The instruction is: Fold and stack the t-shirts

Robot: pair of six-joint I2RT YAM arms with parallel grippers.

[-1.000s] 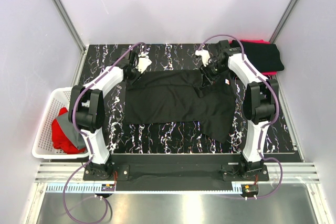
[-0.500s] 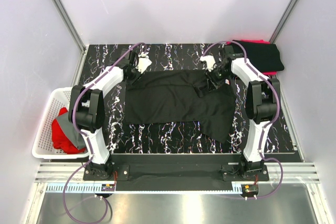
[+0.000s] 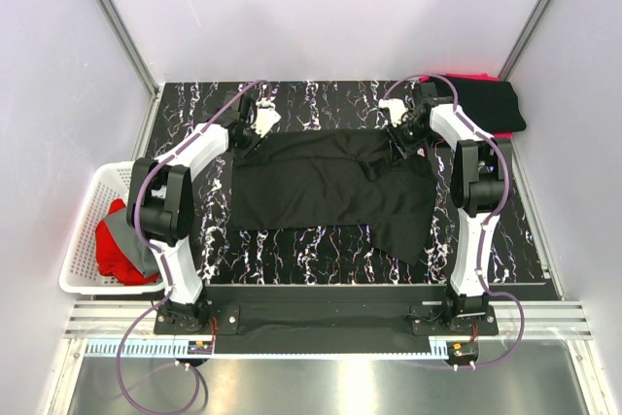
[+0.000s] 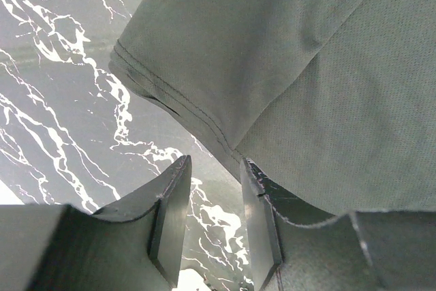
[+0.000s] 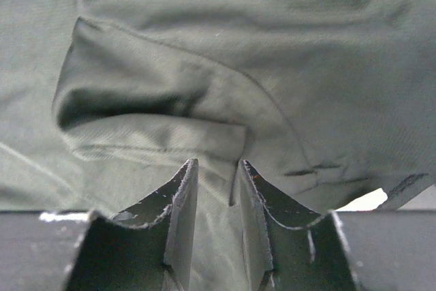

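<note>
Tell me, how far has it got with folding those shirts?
Done: one folded black t-shirt sits on a red shirt at the far right corner. In hand: a second black t-shirt lies spread out, with the left gripper and right gripper at its far edge. Left: folding it, plus the red and grey clothes in the white basket.

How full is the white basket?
Partly full: red cloth and grey cloth lie heaped in the basket's near half; its far half shows bare slats.

A dark shirt (image 5: pixel 286 59) fills the view, creased, its stitched hem (image 5: pixel 157 138) folded over at left. The tool (image 5: pixel 216 165) sits low at centre, fingers (image 5: pixel 178 204) slightly apart with cloth between; whether they pinch it is unclear.
</note>
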